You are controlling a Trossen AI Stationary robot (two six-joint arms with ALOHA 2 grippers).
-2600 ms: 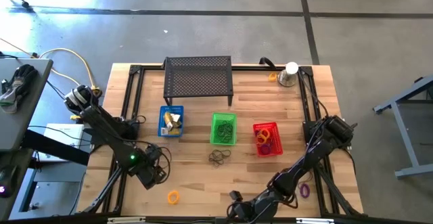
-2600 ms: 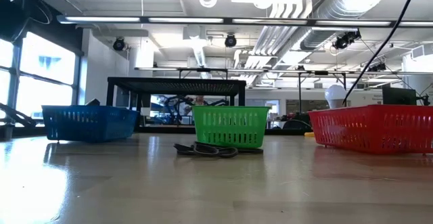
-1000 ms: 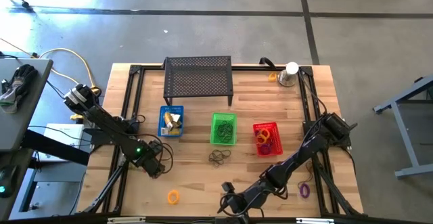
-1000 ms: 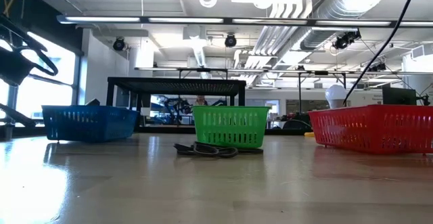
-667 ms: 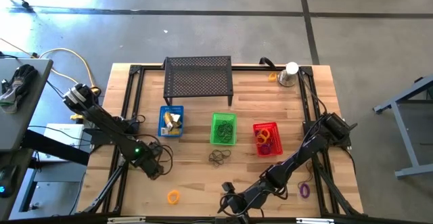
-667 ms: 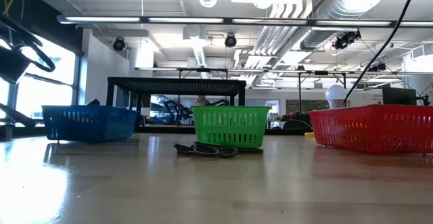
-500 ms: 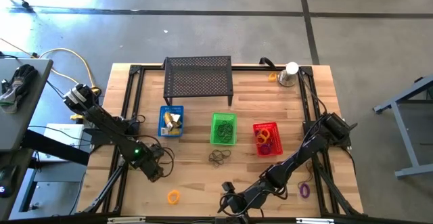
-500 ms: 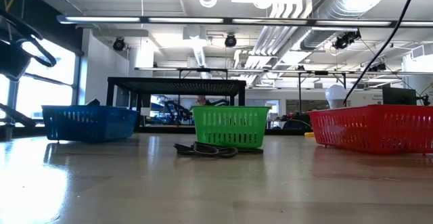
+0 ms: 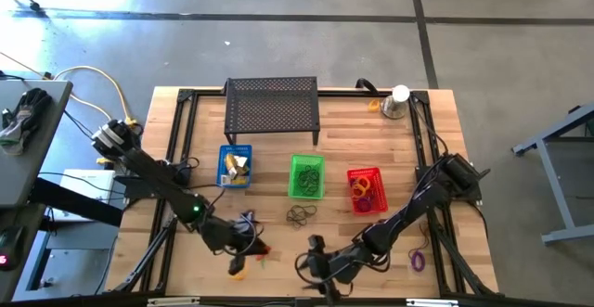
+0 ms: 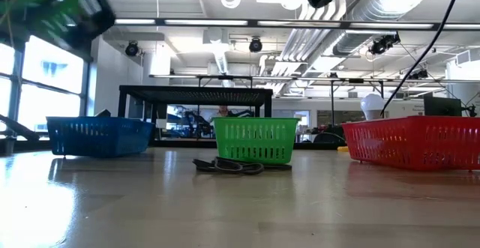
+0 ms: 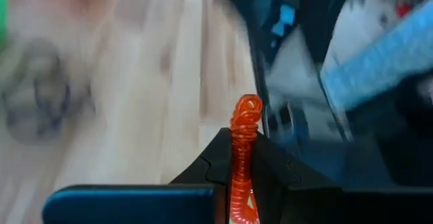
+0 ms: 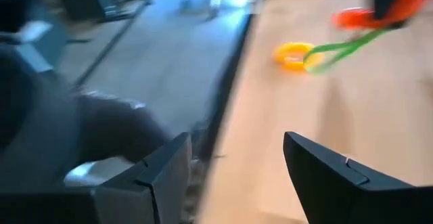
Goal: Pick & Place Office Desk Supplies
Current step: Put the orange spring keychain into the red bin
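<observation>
Near the table's (image 9: pixel 436 159) front edge, bare wood around, the left gripper (image 11: pixel 245 158) pinches an orange coiled loop (image 11: pixel 243 153); right gripper (image 12: pixel 233 160) gapes.

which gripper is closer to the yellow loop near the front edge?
Left. The left gripper sits right beside the yellow loop, clamping an orange loop; the right gripper is farther to its right.

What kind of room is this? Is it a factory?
Probably a robot lab or workshop. The low view shows bare ceiling ducts and big windows, and the high view shows a concrete floor around a wooden table with two robot arms.
</observation>
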